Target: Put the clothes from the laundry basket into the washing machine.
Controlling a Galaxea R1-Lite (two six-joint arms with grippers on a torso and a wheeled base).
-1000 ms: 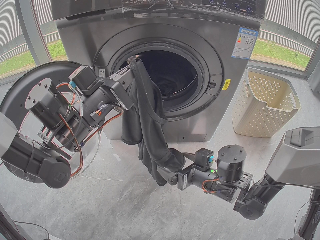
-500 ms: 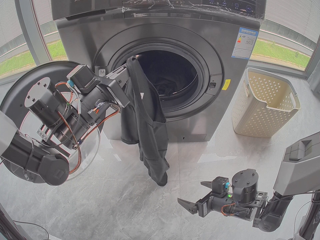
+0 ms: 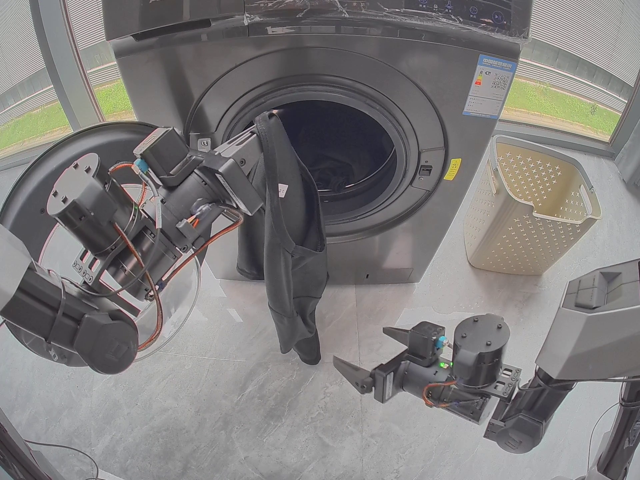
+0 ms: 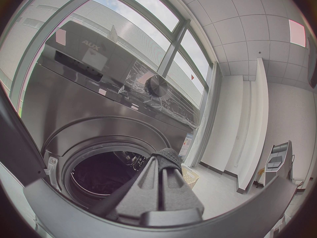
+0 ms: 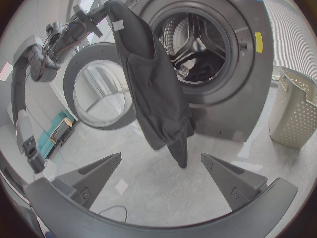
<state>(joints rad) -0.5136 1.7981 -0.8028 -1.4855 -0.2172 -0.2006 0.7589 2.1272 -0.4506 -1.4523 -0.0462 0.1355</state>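
Gripping a limp, dark grey cloth garment (image 3: pixel 293 235) by its top edge, my left pincer (image 3: pixel 252 145) is clamped tight on the fabric at the left rim of the round opening of the grey metal front-loading washing machine (image 3: pixel 400 68). From my left wrist camera I see both fingers pressed together with a knot of the dark fabric bunched at their tips. The garment hangs from that pinch outside the drum, draped down past the machine's lower front towards the pale grey tiled floor (image 3: pixel 233 401).

My right pincer (image 3: pixel 363 348) sits low over the floor with its fingers spread wide and nothing between them. It points at the garment's lowest fold, near it but apart from it.

The machine's round, glass-windowed door (image 3: pixel 40 161) stands swung open to the left, behind my left arm. More dark clothing (image 5: pixel 201 70) lies in the bottom of the drum. A cream perforated plastic laundry basket (image 3: pixel 533 208) stands on the floor just right of the machine.
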